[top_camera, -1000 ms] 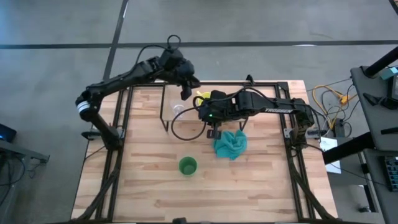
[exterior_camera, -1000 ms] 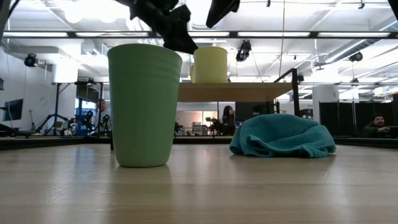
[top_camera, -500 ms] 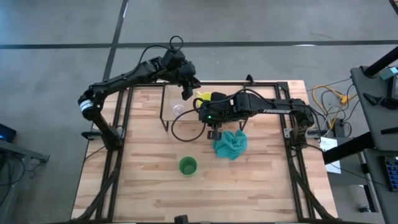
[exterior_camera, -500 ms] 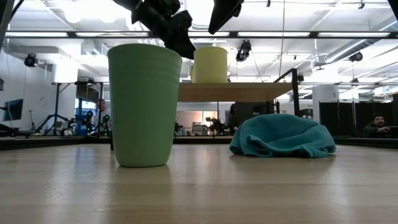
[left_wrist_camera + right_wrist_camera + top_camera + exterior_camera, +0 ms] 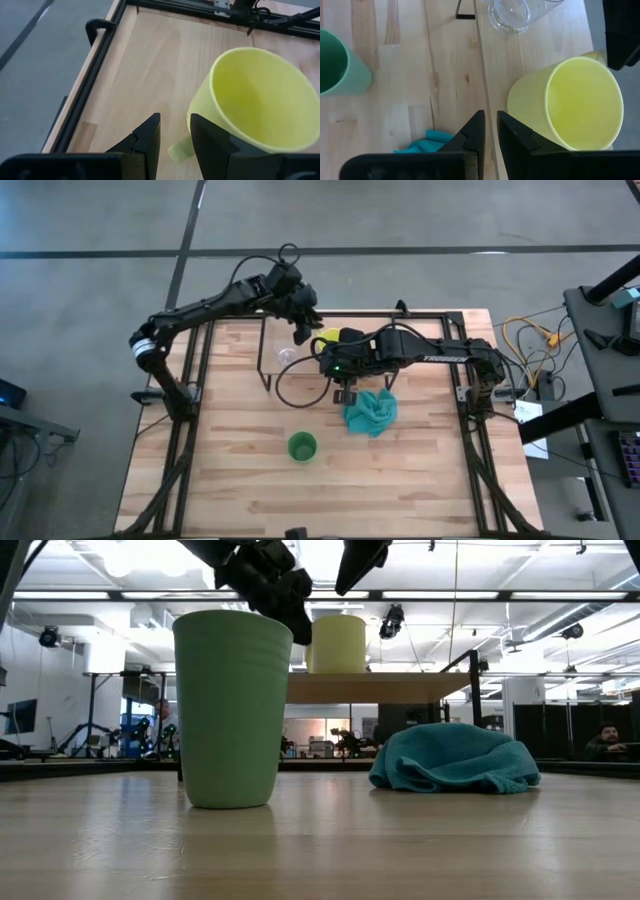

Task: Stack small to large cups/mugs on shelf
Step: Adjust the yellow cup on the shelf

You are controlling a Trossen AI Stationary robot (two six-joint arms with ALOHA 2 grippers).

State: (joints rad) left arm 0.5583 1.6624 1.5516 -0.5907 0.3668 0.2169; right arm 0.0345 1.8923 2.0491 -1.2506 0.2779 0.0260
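The yellow mug stands upright on the light-wood shelf, and the small clear glass cup stands beside it. On the tabletop nearer the front is the green cup. My left gripper is at the mug's far-left side with a narrow gap between its fingers. The mug's handle shows between them. My right gripper hovers over the shelf's near edge, all but shut and holding nothing. My left gripper slants down from the far left beside the yellow mug's handle, one finger on each side of it. I cannot tell whether the fingers touch it. The mug stands upright on the shelf.
A crumpled teal cloth lies on the table in front of the shelf's right end, under the right arm. Black frame rails border the table. Open wood lies to the left and along the near side.
My left gripper has moved a little down and toward the yellow mug, and its tip now stands beside the mug's rim. The mug, glass, green cup and right arm have kept still.
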